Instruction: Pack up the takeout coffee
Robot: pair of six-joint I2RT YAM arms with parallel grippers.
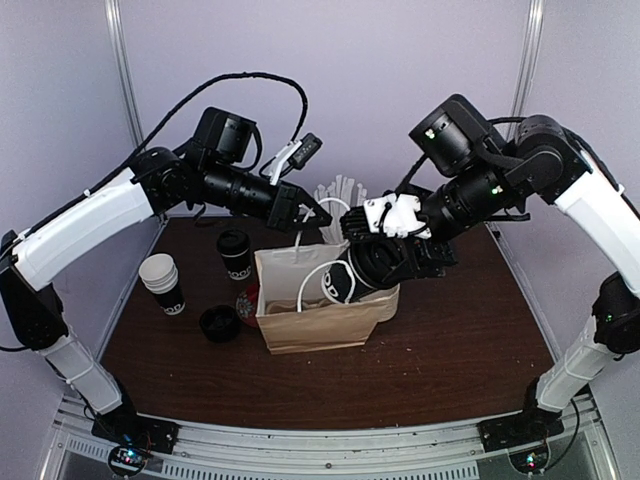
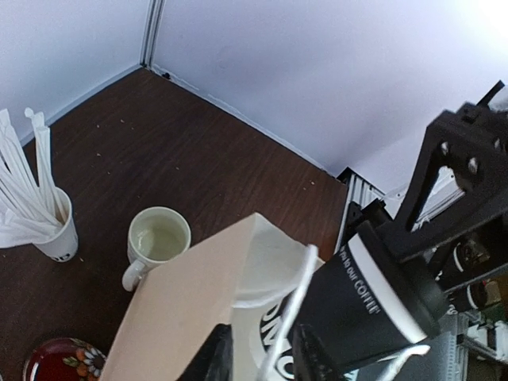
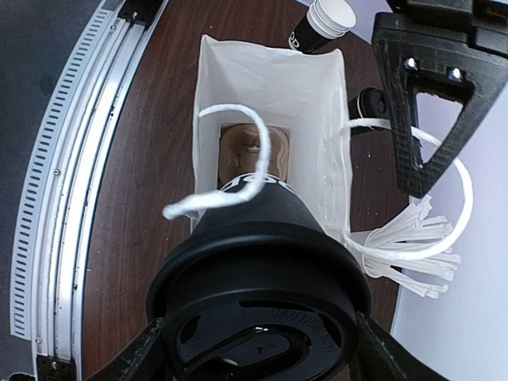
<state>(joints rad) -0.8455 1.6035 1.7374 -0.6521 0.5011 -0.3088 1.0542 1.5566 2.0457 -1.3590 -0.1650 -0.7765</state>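
Note:
A brown paper bag [image 1: 322, 308] with white cord handles stands mid-table. My right gripper [image 1: 385, 262] is shut on a takeout coffee cup [image 1: 345, 280], black-lidded and tilted bottom-first into the bag's mouth. In the right wrist view the lid [image 3: 262, 317] sits between my fingers above the bag's white inside [image 3: 270, 95]. My left gripper [image 1: 308, 213] is at the bag's far rim; in its wrist view the fingers [image 2: 214, 357] stand apart with a handle cord [image 2: 295, 302] between them, next to the held cup [image 2: 357, 294]. A second lidded cup [image 1: 236, 255] stands left of the bag.
A stack of lidless cups [image 1: 163, 284] and a loose black lid [image 1: 219, 322] sit at the left. A cup of white straws [image 2: 48, 226], a cream mug [image 2: 159, 238] and a red patterned saucer [image 2: 63, 361] stand behind and beside the bag. Walls close off the back.

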